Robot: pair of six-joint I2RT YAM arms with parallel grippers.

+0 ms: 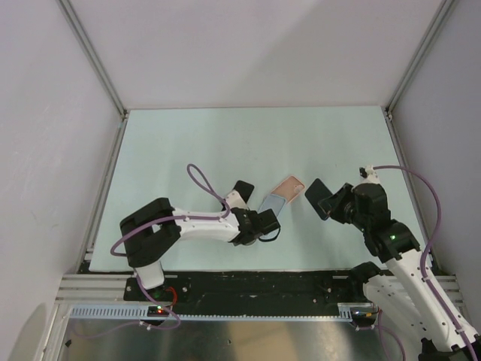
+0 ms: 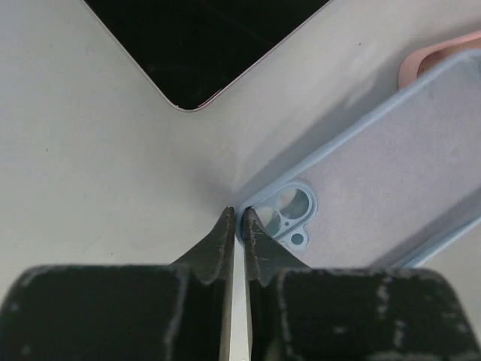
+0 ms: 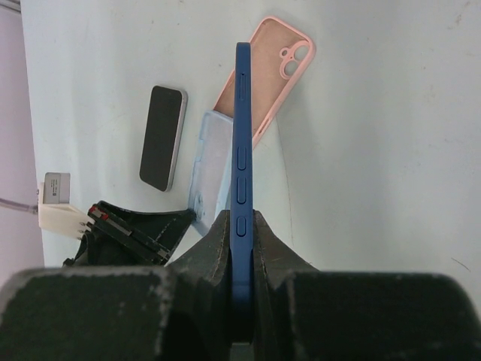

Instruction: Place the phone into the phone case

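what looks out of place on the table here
The light blue cover lies askew with one end overlapping the pink phone case, partly covering the shell the phone should go into. The phone lies apart, screen up. The right gripper holds a dark blue slab on edge.

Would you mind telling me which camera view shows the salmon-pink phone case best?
The right wrist view: the salmon-pink rectangular phone case lies open side up with its camera cutout visible, and only a strip is hidden behind the edge-on dark blue slab. The top external view shows it small. The left wrist view catches one corner.
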